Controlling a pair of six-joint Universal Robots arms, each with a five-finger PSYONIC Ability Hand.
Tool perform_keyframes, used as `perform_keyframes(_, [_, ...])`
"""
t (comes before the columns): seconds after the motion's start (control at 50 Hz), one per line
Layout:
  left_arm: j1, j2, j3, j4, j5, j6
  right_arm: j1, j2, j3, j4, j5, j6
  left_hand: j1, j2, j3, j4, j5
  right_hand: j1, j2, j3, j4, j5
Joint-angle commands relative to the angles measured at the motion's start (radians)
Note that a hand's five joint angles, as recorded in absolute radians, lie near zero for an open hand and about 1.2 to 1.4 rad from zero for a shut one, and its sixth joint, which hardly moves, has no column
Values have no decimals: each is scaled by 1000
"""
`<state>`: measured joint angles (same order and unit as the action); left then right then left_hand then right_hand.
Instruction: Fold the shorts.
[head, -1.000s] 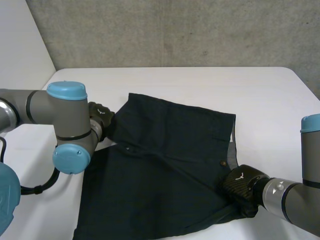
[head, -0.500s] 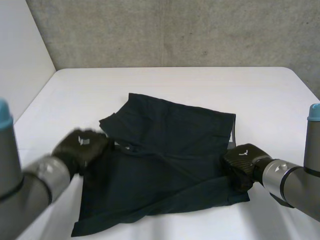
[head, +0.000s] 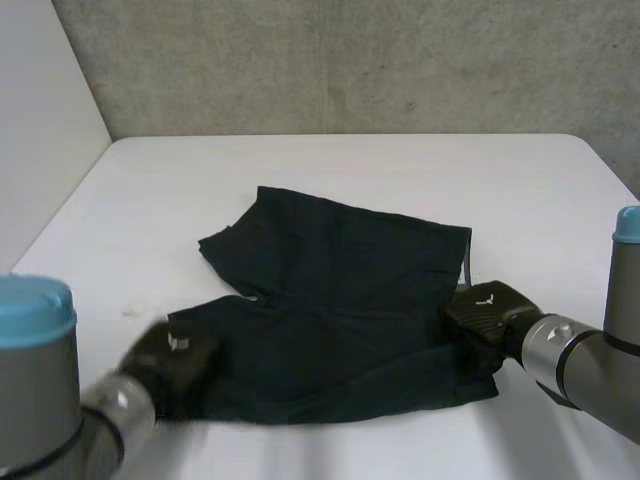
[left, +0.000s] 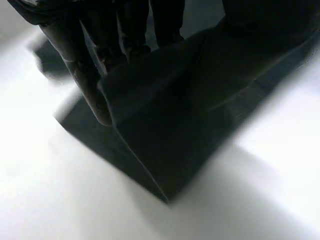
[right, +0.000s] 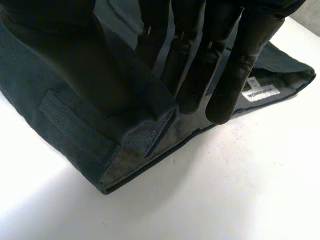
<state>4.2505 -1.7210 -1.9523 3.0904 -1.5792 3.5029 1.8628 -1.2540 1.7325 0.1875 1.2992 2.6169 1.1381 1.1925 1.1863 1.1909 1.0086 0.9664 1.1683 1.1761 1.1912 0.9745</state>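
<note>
Dark navy shorts (head: 340, 300) lie rumpled in the middle of the white table (head: 400, 170). My left hand (head: 172, 360) is at their near left corner, a leg hem. In the left wrist view its fingers (left: 90, 85) and thumb pinch a raised fold of the shorts (left: 200, 100), which slopes down to the table. My right hand (head: 483, 312) is at the right edge, on the waistband. In the right wrist view its thumb (right: 60, 35) presses on top of the waistband (right: 75, 130) with the fingers (right: 225, 65) behind it, next to a white label (right: 260, 92).
A grey concrete wall (head: 350, 60) rises behind the table's far edge. A white wall (head: 40, 120) stands along its left side. Bare tabletop surrounds the shorts on all sides.
My left hand swung from the shorts' far left edge to the near left corner and closed on it. The near hem drew in from the front edge. The right hand shifted slightly away with the waistband.
</note>
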Motion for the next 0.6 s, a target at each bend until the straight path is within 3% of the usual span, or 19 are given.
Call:
perform_keyframes(0.02, [-4, -130, 268, 165, -8, 65, 1, -2, -60, -34, 6, 5, 258, 204, 210, 205, 213, 430, 228, 220, 205, 247])
perform_keyframes(0.16, [-14, -435, 683, 214, -16, 165, 3, 48, -226, -141, 66, 58, 258, 204, 210, 205, 213, 430, 228, 220, 205, 247])
perform_keyframes(0.28, [-24, -696, 1065, 209, -18, 182, 3, 218, -442, -229, 147, 54, 258, 204, 210, 205, 213, 430, 228, 220, 205, 247])
perform_keyframes(0.36, [-24, -851, 1265, 218, -10, 183, 3, 353, -578, -282, 153, 48, 24, -30, -24, -28, -21, 430, 228, 220, 205, 247])
perform_keyframes(0.38, [-26, -911, 1324, 221, -2, 188, 3, 382, -608, -296, 155, 45, -174, -228, -222, -227, -219, 430, 228, 220, 205, 247])
perform_keyframes(0.44, [-26, -1003, 1420, 246, 7, 203, 1, 508, -715, -336, 173, 28, -472, -526, -520, -524, -517, 430, 228, 220, 205, 247])
perform_keyframes(0.48, [-26, -1045, 1464, 269, 13, 212, 3, 563, -760, -349, 189, 20, -481, -536, -529, -534, -526, 405, 203, 195, 180, 222])
perform_keyframes(0.5, [-26, -1063, 1484, 278, 18, 215, 3, 586, -778, -347, 190, 14, -493, -547, -541, -546, -538, 291, 89, 81, 66, 108])
perform_keyframes(0.52, [-26, -1095, 1515, 286, 24, 218, 3, 620, -801, -353, 193, 11, -589, -643, -637, -642, -634, -21, -223, -231, -246, -204])
perform_keyframes(0.6, [-32, -1126, 1534, 281, 25, 212, 3, 660, -823, -387, 195, 25, -964, -1018, -1012, -1016, -1009, -792, -994, -1002, -1017, -975])
